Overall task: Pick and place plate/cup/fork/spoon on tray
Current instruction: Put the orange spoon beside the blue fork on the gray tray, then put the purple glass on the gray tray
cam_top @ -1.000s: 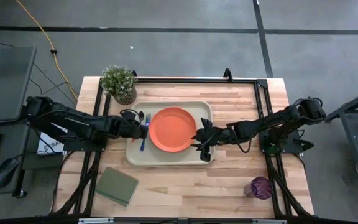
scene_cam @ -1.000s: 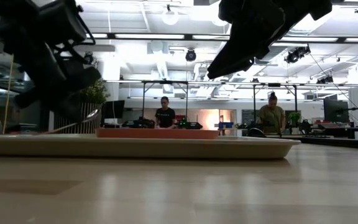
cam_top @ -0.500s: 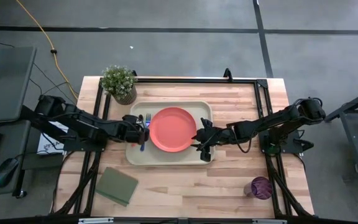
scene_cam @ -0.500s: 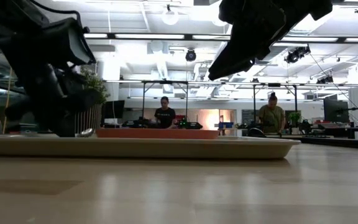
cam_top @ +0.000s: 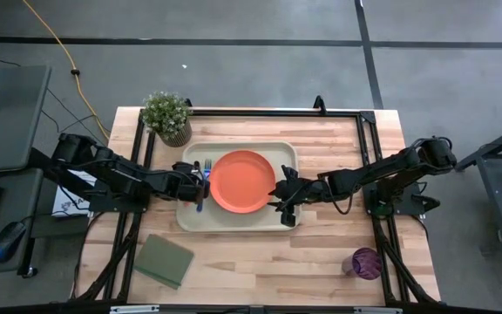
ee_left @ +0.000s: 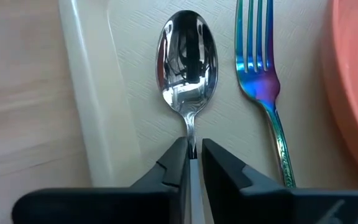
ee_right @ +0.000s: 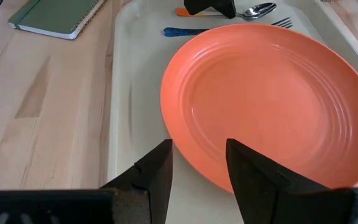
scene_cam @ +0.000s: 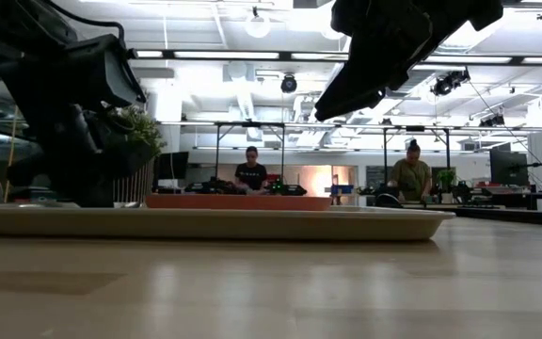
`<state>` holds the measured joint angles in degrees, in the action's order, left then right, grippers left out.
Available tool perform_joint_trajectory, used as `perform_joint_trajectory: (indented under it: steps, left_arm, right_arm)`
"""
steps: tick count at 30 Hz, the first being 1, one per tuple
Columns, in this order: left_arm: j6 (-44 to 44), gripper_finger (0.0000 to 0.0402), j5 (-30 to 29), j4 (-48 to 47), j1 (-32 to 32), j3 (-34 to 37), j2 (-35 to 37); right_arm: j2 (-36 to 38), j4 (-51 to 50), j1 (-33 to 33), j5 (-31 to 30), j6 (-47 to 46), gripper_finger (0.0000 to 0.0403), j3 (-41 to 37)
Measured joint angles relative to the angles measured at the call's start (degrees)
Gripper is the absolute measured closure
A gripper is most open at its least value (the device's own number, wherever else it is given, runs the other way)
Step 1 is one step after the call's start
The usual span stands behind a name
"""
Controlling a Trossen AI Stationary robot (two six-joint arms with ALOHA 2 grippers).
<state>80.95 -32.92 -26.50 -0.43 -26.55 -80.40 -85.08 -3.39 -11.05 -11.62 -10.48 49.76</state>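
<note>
Fingers (ee_left: 178,167) of the left gripper (ee_left: 192,163) stand nearly together, one on each side of the thin neck of the spoon (ee_left: 187,59); whether they press it or have just let go cannot be told. That spoon lies flat on the floor of the tray (ee_left: 92,106), close to the tray's left rim, its silvery bowl pointing away from the gripper. Just beside it lies the fork (ee_left: 261,81), parallel and apart from it, tines the same way, and beyond the fork sits the orange plate (ee_left: 356,93). From above, the left gripper (cam_top: 199,181) sits over the tray's left end, with the plate (cam_top: 243,180) in the middle of the tray (cam_top: 234,221). Across the plate, the right gripper (cam_top: 286,206) hangs over the tray's right end with its fingers (ee_right: 159,171) spread, holding nothing, the plate's edge just past them. Well apart from the tray, the purple cup (cam_top: 366,262) stands on the table (cam_top: 268,257) near its front right corner. A green notebook (cam_top: 165,260) lies near the front left, and a potted plant (cam_top: 167,116) stands beyond the tray's left corner.
</note>
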Motion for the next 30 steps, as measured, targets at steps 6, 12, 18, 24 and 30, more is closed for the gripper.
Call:
perform_joint_trajectory:
  steps: [6, 12, 18, 24, 30]
  left_arm:
    - [-1.14, 0.0347, 0.36, 0.01, 0.00, 0.00, 0.00]
    - [-3.24, 0.0323, 1.57, 0.02, 0.02, -0.07, 0.32]
    - [-4.83, 0.0299, 3.47, -2.28, 0.02, -0.82, 2.04]
    - [-5.08, 0.0280, 4.38, -7.83, 0.02, -3.09, 2.78]
    - [-6.10, 0.0277, 5.16, -14.02, 0.02, -6.91, 2.80]
  right_arm:
    - [0.00, 0.02, 0.00, 0.00, 0.00, 0.0261, 0.00]
    - [0.00, 0.02, 0.00, 0.00, 0.00, 0.0261, 0.00]
    - [0.00, 0.04, 0.00, 0.00, 0.00, 0.0261, 0.00]
    - [0.00, -0.20, 0.02, 0.00, 0.00, 0.0261, 0.00]
    - [0.00, -0.18, 0.00, 0.00, 0.20, 0.0261, 0.00]
